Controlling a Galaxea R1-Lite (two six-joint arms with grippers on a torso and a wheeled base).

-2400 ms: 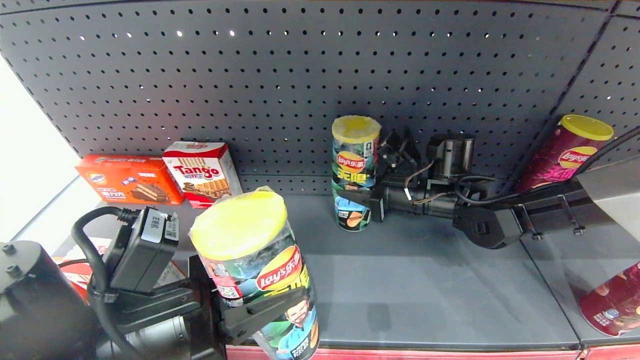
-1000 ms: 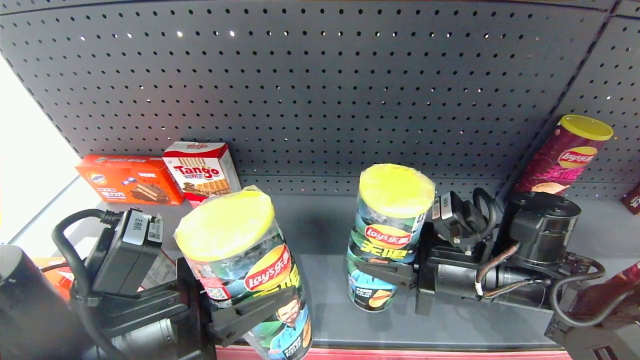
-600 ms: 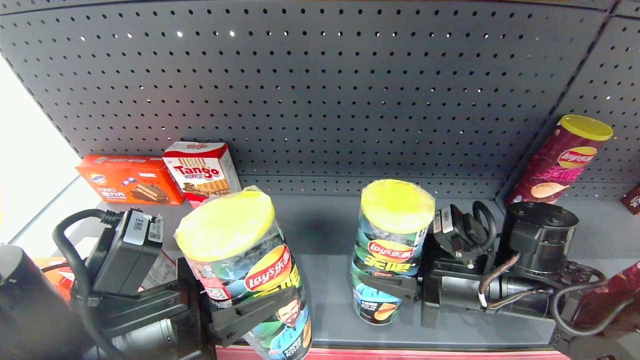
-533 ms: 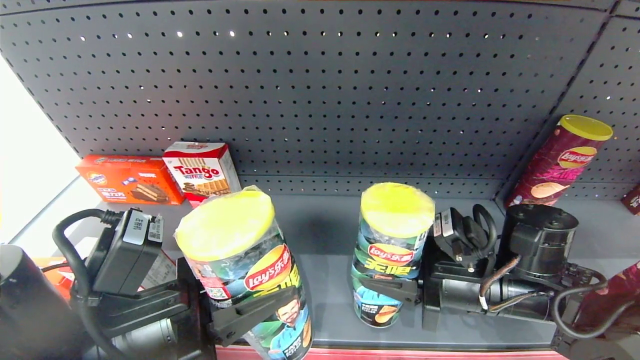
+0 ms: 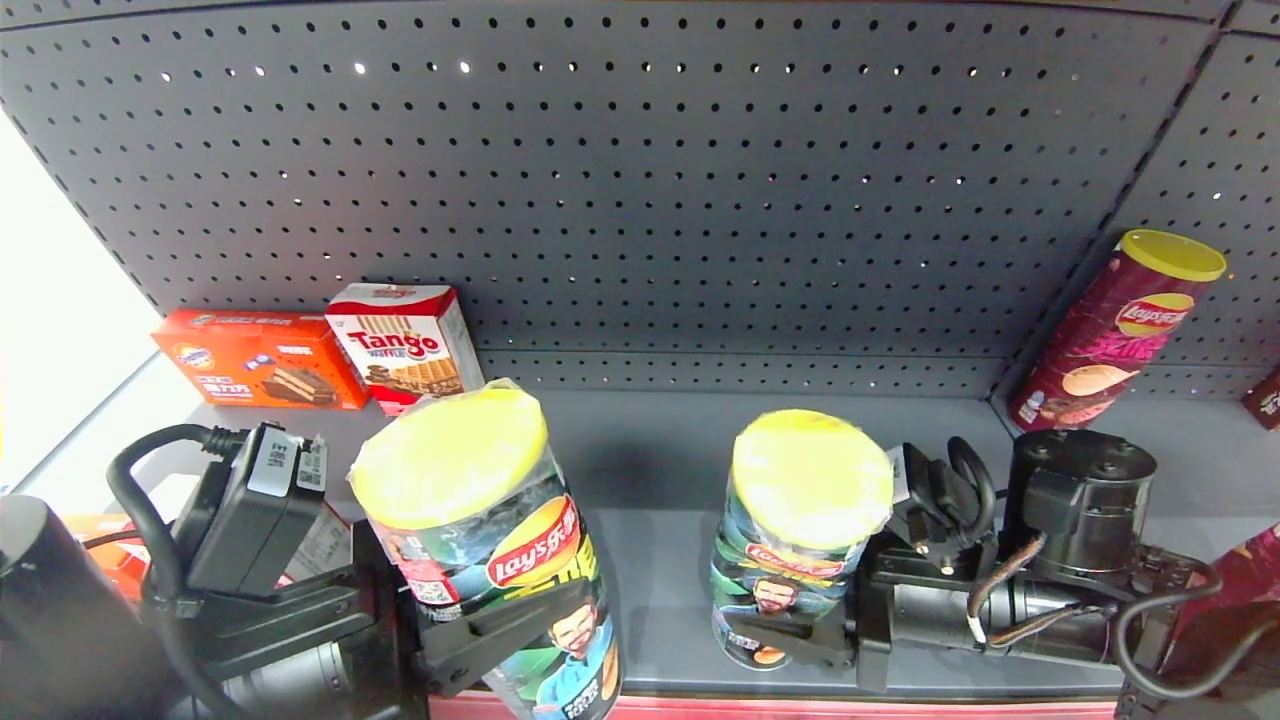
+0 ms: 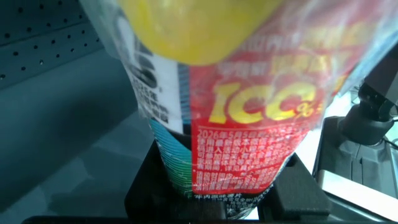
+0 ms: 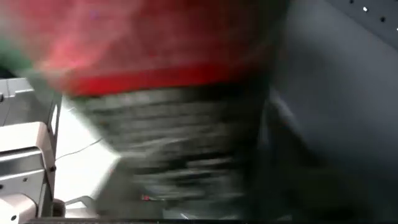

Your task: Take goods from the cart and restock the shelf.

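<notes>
Two chip cans with yellow lids are over the front of the grey shelf [image 5: 660,520]. My left gripper [image 5: 515,625] is shut on the left chip can [image 5: 480,520] near the shelf's front edge; that can [image 6: 242,124] fills the left wrist view. My right gripper [image 5: 778,628] is opening low on the right chip can [image 5: 800,520], which tilts slightly toward me above the shelf front. The same can [image 7: 174,93] is a close blur in the right wrist view.
An orange biscuit box [image 5: 255,357] and a red-and-white wafer box [image 5: 405,345] stand at the back left against the pegboard [image 5: 640,180]. A purple chip can [image 5: 1110,330] leans at the back right. Another dark red can [image 5: 1250,590] lies at the right edge.
The right arm has pulled its can from the back of the shelf toward the front edge, where it now tilts toward me. The left arm and its can have barely moved.
</notes>
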